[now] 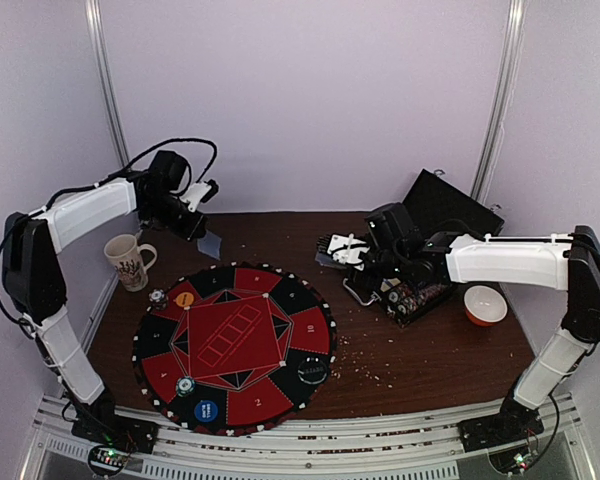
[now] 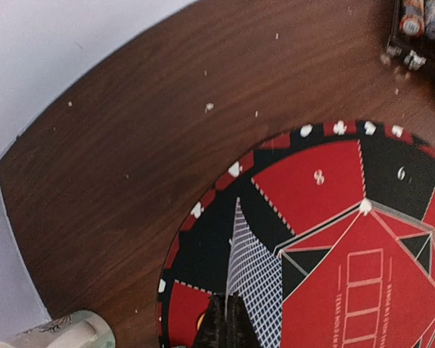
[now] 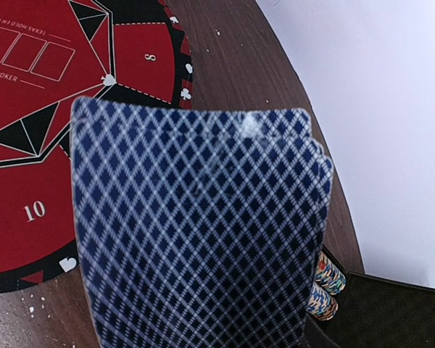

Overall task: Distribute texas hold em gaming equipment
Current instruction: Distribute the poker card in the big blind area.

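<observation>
On the near rim of the round mat point(image 1: 235, 345), a blue button disc point(image 1: 206, 410) is being shown lying flat, with a striped chip point(image 1: 185, 386) just beside it. A black button disc point(image 1: 312, 370) is being carried by the mat's near right sector. All of this is being borne by the brown bench point(image 1: 430, 360), which is flecked with pale crumbs.

Farther back on the mat's left side, a yellow button disc point(image 1: 184, 298) is being displayed. A second striped chip point(image 1: 158, 296) is lying at the rim next to it; whether it is on the mat or just off it cannot be told. A mug point(image 1: 128, 262) is standing beyond these at the left, and an orange bowl point(image 1: 485, 305) is standing at the right.

Above the mat's far left edge, a single card point(image 2: 254, 283) is being pinched at its upper end by the left claw point(image 2: 225, 325), whose fingers are pressed together on it.

To the right, a fan of cards point(image 3: 203, 232) is being held off the bench by the right claw point(image 1: 348, 252), backs toward the wrist camera. The fingers are hidden behind the cards there, but the grip is being kept tight enough to carry them.

Farthest back, racked chips point(image 3: 326, 286) are being kept in the open black case point(image 1: 440, 215).
</observation>
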### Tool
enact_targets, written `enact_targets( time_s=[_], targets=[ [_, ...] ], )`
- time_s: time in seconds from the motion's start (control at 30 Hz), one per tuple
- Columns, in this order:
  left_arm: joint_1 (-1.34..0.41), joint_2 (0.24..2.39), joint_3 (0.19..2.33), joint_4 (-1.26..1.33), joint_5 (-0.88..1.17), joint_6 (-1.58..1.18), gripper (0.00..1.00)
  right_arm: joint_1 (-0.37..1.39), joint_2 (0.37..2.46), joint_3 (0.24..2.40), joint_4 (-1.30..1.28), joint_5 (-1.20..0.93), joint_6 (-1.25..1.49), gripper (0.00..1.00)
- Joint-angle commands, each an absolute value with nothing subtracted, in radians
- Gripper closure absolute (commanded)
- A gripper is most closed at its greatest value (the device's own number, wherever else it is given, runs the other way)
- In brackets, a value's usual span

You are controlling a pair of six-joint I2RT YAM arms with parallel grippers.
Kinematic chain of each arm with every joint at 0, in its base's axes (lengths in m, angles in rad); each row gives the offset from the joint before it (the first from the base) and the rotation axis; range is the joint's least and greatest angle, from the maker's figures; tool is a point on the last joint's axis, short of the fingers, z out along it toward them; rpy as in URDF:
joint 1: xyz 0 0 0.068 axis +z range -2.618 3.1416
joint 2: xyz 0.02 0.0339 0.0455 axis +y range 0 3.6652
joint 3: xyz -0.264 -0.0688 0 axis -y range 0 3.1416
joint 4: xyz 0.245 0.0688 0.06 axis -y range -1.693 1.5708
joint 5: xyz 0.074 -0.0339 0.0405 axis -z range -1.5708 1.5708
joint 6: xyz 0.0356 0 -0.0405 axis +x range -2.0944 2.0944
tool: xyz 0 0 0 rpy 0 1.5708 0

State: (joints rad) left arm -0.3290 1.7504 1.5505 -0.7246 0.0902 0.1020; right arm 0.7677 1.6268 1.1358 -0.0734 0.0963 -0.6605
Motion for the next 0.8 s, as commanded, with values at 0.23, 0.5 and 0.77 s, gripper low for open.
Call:
enact_targets(
  time_s=[0.23,0.5,0.77],
  targets=[
    [-0.301,1.892,1.556,-0.883,0.074,0.319,1.00,0.766,1.593,1.116,-0.056,0.074,-0.662,0.56],
    [-0.278,2.029,1.586,-0.864,-0.068,0.337,1.00,0.765,1.584,1.097,-0.050,0.069,-0.660,0.55],
    [-0.300,2.095,1.542,-0.681,-0.313,0.403,1.00,0.766,1.586,1.094,-0.049,0.066,-0.652,0.55]
  ],
)
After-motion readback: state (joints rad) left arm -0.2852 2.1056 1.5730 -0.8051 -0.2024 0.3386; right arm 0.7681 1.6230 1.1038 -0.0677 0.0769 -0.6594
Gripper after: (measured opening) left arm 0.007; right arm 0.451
